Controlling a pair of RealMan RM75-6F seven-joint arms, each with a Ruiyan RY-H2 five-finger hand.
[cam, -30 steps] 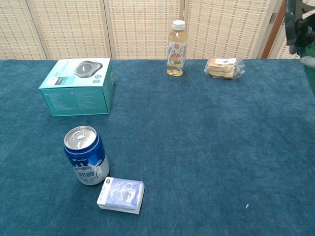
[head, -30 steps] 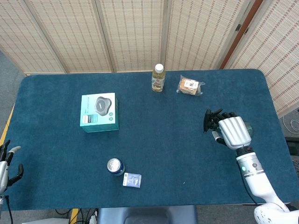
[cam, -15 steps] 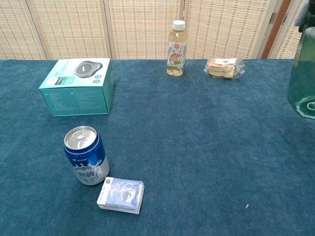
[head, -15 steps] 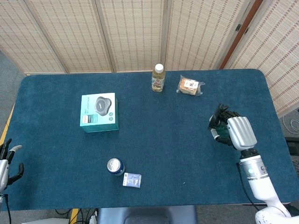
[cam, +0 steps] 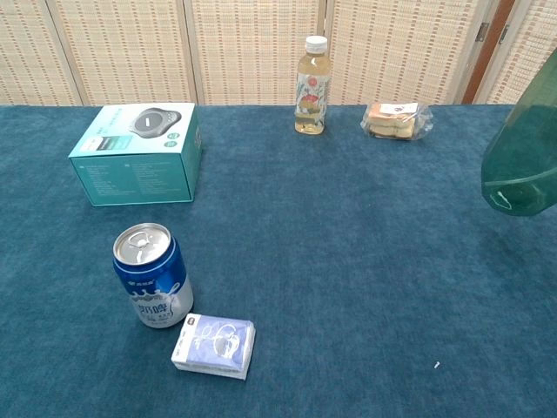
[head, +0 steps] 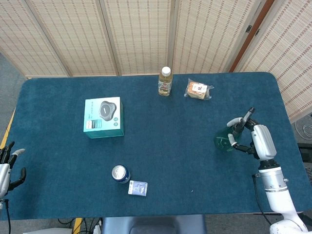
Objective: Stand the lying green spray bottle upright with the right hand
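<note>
tilted green spray bottle [cam: 522, 161] in right hand [head: 253, 139]

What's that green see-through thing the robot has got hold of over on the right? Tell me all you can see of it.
It is the green spray bottle, of translucent green plastic by the look of it. The right hand grips it, fingers wrapped around its upper part. It hangs tilted above the blue table, its rounded base lowest and not touching the cloth. Its top runs out of the chest view, and the spray head is hard to make out.

Green spray bottle [cam: 524, 165] hangs tilted at the right edge, base off the blue table [cam: 348, 261]; blue can [cam: 152, 275] stands near left.
</note>
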